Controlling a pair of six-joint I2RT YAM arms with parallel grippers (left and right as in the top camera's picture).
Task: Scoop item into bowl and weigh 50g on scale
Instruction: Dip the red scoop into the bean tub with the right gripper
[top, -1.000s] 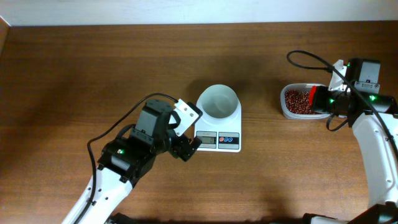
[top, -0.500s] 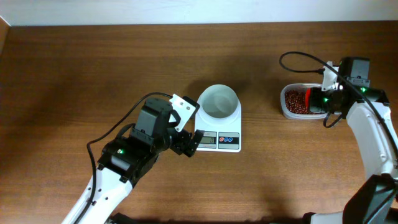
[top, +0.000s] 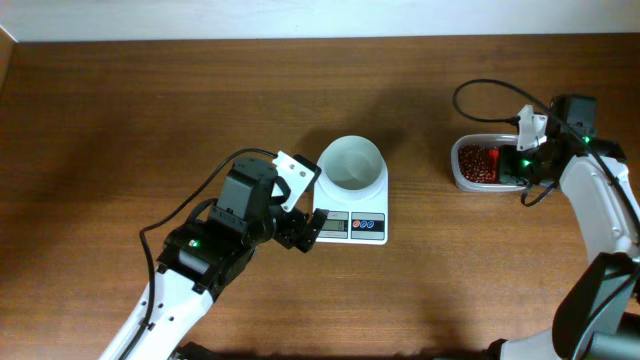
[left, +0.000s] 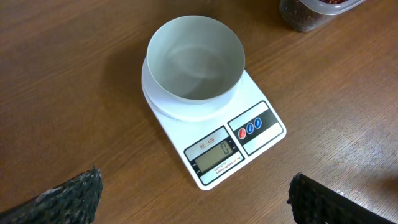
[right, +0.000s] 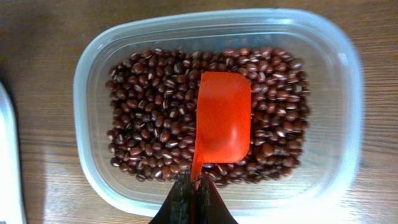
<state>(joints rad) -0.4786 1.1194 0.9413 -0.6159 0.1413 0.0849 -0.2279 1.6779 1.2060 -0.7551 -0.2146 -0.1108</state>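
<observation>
Right pincer (right: 193, 186) clenches the scoop (right: 222, 118) handle, its cup low over the tub's (right: 93, 74) beans (right: 143, 124), likely to dig. Left pincer (top: 305, 233) hangs released beside the scale (left: 249, 124), clear of the empty bowl (left: 236, 74).

Dark brown wooden table (top: 120, 120) fills the overhead view, grain running left to right, finish matte. Along the far edge there's a plain, pale strip of wall (top: 300, 18). Light is soft and even, shadows faint on the wood. Both wrist views show the same brown grain underneath.
</observation>
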